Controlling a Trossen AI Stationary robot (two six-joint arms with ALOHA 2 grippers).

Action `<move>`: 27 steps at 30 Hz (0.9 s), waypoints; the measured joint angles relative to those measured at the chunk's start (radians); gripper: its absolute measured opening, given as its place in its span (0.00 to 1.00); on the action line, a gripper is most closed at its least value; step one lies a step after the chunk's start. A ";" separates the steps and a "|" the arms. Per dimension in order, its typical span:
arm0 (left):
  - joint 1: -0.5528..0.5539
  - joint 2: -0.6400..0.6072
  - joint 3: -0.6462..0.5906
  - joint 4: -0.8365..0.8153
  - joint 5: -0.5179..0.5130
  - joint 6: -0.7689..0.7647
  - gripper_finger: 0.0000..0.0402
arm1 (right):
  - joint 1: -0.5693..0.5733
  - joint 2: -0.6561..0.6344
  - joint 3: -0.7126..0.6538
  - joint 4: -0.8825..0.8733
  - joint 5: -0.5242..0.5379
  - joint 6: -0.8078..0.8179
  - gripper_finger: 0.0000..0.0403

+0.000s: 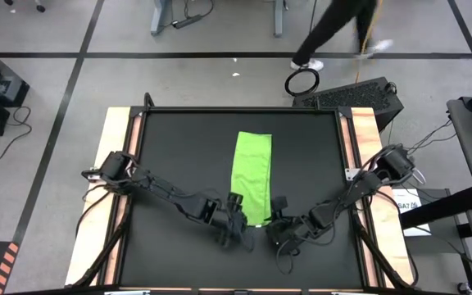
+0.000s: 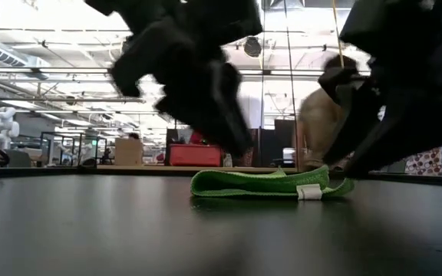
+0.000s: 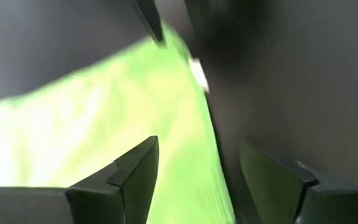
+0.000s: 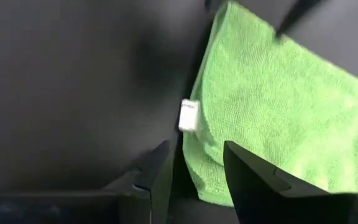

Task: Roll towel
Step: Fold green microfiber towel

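Black matting covers the table [image 1: 179,139], and on it, at centre frame in the high view, we see the towel [image 1: 252,174] folded into a long narrow strip, its lower end between the two grippers. We judge it light, limp and thin, likely to sag or unfold unless taken at that near end, both corners together. Left gripper [image 1: 238,223], at lower centre, has fingers spread; its wrist view shows one finger [image 3: 135,171] over the cloth, the other over bare mat. Right gripper [image 1: 278,226], beside it, holds fingers part-open, straddling the towel's corner [image 4: 194,168] without pinching. Only the low view reveals the layered edge lying flat with the near end slightly lifted; it and the right wrist view show the white tag [image 4: 188,116] clearly.
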 joint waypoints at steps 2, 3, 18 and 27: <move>-0.031 -0.004 0.000 -0.032 -0.003 -0.007 0.57 | -0.006 0.013 0.000 0.002 0.009 0.010 0.33; -0.047 -0.005 0.000 -0.043 0.014 -0.007 0.57 | -0.006 0.019 0.000 0.003 0.017 0.014 0.33; -0.108 0.003 -0.031 -0.046 0.079 -0.033 0.39 | -0.044 0.031 0.000 0.077 0.021 -0.040 0.33; -0.048 0.003 -0.042 -0.034 0.095 -0.059 0.35 | -0.051 0.031 0.000 0.076 0.012 -0.048 0.24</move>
